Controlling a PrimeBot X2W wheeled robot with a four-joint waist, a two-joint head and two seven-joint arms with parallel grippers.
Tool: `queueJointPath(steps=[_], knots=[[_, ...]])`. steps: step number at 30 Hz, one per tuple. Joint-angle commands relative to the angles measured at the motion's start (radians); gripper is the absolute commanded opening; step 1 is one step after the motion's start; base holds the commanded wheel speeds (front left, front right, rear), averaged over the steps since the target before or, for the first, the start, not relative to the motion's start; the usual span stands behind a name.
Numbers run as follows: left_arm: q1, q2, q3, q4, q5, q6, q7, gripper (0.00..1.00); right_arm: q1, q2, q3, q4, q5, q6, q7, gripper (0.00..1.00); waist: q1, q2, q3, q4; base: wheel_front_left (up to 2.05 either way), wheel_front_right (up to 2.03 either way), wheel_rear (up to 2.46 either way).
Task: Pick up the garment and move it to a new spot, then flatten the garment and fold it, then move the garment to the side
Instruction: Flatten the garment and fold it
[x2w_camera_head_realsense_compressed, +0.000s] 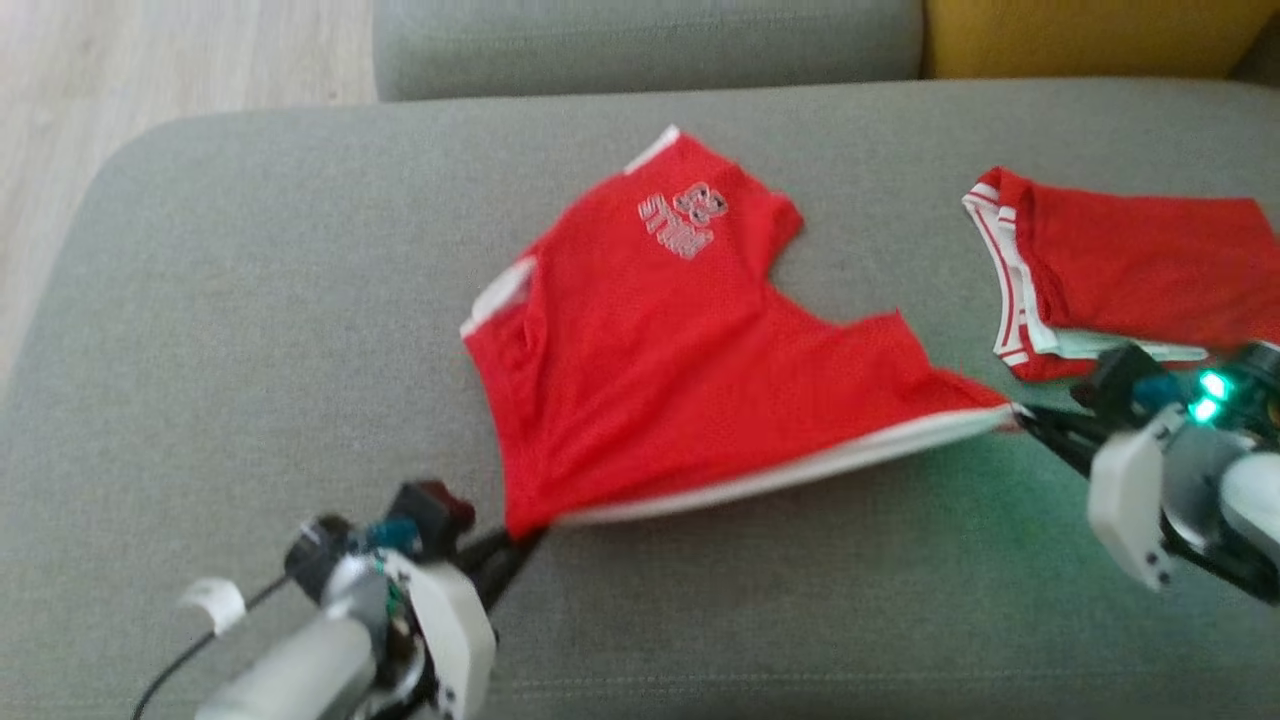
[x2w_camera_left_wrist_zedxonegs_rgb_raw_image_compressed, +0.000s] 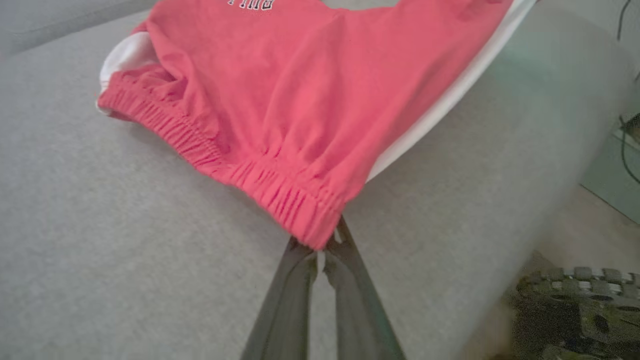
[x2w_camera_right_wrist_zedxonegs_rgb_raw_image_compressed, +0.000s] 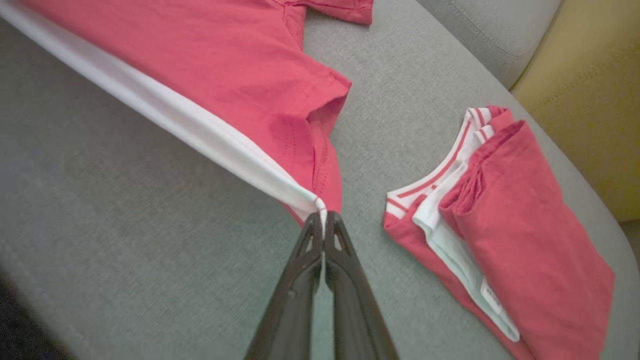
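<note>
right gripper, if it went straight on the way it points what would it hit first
The red shorts with white trim: the right gripper is shut on their corner and points into the cloth, so it would likely bunch that first. The folded red and white garment lies off that line.

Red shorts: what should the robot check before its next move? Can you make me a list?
1. Left end effector pinching the red shorts at the waistband corner: ok.
2. Right end effector pinching the end of the white stripe: ok.
3. Stripe edge stretched straight between both grips: ok.
4. Shorts lying flat: not ok, the waistband is bunched.
5. Folded garment apart from the shorts: ok.
6. Near edge lifted off the sofa cushion: cannot tell.
</note>
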Motion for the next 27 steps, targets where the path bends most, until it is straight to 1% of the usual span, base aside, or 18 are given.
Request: queueJointPath(steps=[1,4,7,11,12,16,20,24,27], knots=[[-0.017,0.043,0.034,-0.041,-0.012,0.003,0.009,0.00,0.019,-0.063,-0.010,-0.031,0.015,0.007,0.014,0.00,0.0001,-0.0001,-0.013,-0.001,0.00,0.00,0.00],[0.024,0.067,0.015,-0.120,-0.020,0.009,0.045,0.00,0.049,-0.129,-0.009,-0.122,0.030,0.007,0.055,0.00,0.0001,-0.0001,-0.025,0.001,0.00,0.00,0.00],[0.052,0.088,0.000,-0.204,-0.016,0.019,0.063,0.00,0.056,-0.191,-0.009,-0.187,0.067,0.007,0.066,0.00,0.0001,-0.0001,-0.030,0.006,0.00,0.00,0.00],[0.080,0.112,-0.007,-0.294,-0.022,0.041,0.094,0.00,0.055,-0.250,-0.012,-0.251,0.099,0.007,0.069,0.00,0.0001,-0.0001,-0.033,0.012,0.00,0.00,0.00],[0.082,0.120,0.002,-0.326,-0.028,0.056,0.098,0.00,0.048,-0.266,-0.026,-0.277,0.109,0.007,0.073,0.00,0.0001,-0.0001,-0.031,0.016,0.00,0.00,0.00],[0.067,0.123,0.035,-0.361,-0.037,0.086,0.088,0.00,0.023,-0.274,-0.052,-0.306,0.102,0.007,0.080,0.00,0.0001,-0.0001,-0.022,0.032,0.00,0.00,0.00],[0.041,0.116,0.061,-0.383,-0.043,0.101,0.075,0.00,-0.021,-0.265,-0.087,-0.320,0.095,0.007,0.087,0.00,0.0001,-0.0001,-0.004,0.055,0.00,0.00,0.00],[0.003,0.104,0.087,-0.395,-0.046,0.108,0.060,0.00,-0.087,-0.244,-0.127,-0.323,0.104,0.007,0.096,0.00,0.0001,-0.0001,0.034,0.083,0.00,0.00,0.00],[-0.028,0.091,0.106,-0.398,-0.050,0.111,0.047,0.00,-0.142,-0.213,-0.157,-0.307,0.127,0.007,0.105,0.00,0.0001,-0.0001,0.070,0.105,0.00,0.00,0.00]])
